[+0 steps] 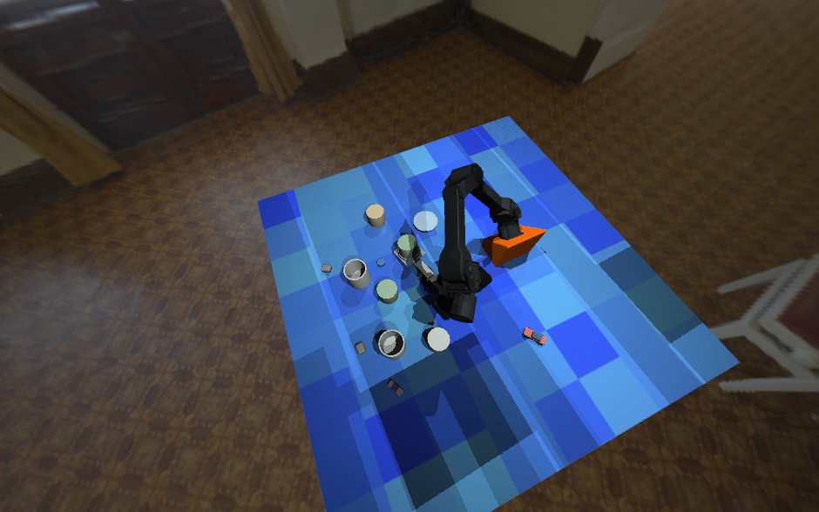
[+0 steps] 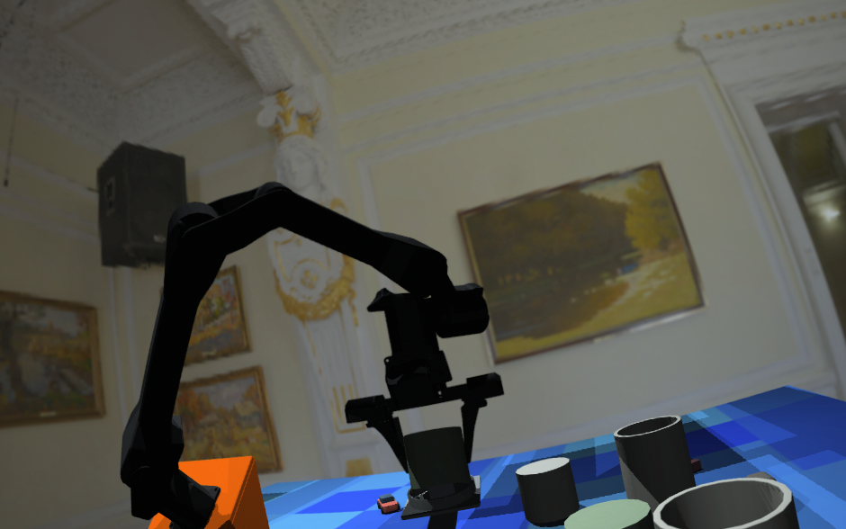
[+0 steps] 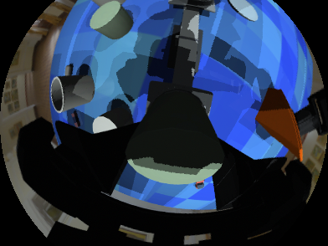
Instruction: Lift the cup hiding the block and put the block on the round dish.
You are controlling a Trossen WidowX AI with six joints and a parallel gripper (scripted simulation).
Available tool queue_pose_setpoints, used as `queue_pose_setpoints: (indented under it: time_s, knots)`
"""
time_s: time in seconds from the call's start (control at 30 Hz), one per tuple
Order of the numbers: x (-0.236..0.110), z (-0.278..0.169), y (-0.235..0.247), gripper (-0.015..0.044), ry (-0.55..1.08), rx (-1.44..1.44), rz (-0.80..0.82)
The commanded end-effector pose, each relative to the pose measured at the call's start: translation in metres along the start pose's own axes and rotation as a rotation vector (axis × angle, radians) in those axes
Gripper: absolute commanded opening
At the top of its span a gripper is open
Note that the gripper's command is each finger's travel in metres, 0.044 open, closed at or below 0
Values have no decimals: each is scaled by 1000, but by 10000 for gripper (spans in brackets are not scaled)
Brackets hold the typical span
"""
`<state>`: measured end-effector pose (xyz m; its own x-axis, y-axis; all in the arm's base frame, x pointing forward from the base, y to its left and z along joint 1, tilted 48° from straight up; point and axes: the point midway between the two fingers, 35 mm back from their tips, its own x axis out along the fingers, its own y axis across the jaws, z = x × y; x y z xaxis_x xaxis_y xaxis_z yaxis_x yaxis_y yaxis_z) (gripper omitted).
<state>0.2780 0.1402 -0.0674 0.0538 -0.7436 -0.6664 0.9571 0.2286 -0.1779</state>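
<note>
at the near side, a tan upright cylinder (image 1: 375,216) stands near the pale round dish (image 1: 425,221) (image 3: 243,9), which has no cup above it. just beyond, one green cup (image 1: 407,245) is on a square end plate of the small grey balance (image 1: 424,268) (image 2: 414,510) (image 3: 202,98). a tall grey open container (image 1: 356,277) (image 2: 724,515) stands to one side, with a green cylinder (image 1: 387,291) (image 2: 607,516) (image 3: 110,21) near it.

farther along, the black gripper (image 2: 436,458) (image 3: 176,131) is partly open, its fingers clamped on either side of the other green cup (image 2: 436,458) (image 3: 175,151), upright at the opposite end plate; i cannot tell whether it touches the plate. the block is hidden, and i cannot tell which cup covers it.

past that come a white-topped cylinder (image 1: 437,339) (image 2: 547,492) (image 3: 105,125) and a red toy car (image 1: 534,335) (image 2: 388,503) (image 3: 200,184).
</note>
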Motion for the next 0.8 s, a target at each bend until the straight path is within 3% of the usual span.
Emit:
queue_pose_setpoints:
  time_s: [0.0, 0.77]
  knots:
    - [-14, -7, 4, 0, 27, 10, 24]
    - [-43, -6, 1, 0, 27, 10, 23]
